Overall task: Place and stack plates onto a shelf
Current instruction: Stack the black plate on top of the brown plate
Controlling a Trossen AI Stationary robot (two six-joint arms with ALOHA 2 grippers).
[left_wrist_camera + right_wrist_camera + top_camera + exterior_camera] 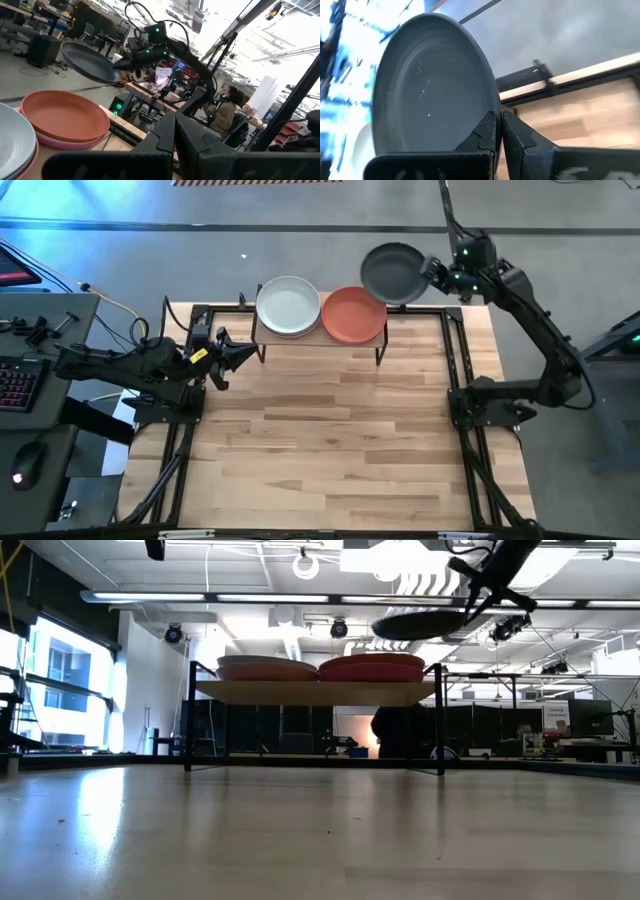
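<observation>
Above the far right corner of the light wooden surface (330, 440): one round dark grey matte plate (392, 272), clamped at its rim by the right tool (432, 272). On the low wood-topped shelf (315, 692): two stacks, pale grey-white plate (288, 305) over pink, terracotta plate (354, 314) over pink. Left tool (243, 355) closed, empty, near the shelf's left end.

no readable text, labels, brands, numbers or signs in any view

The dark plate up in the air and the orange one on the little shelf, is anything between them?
Nothing: in the low view the dark grey plate hangs in the right gripper above the terracotta plate, only open air between.
</observation>
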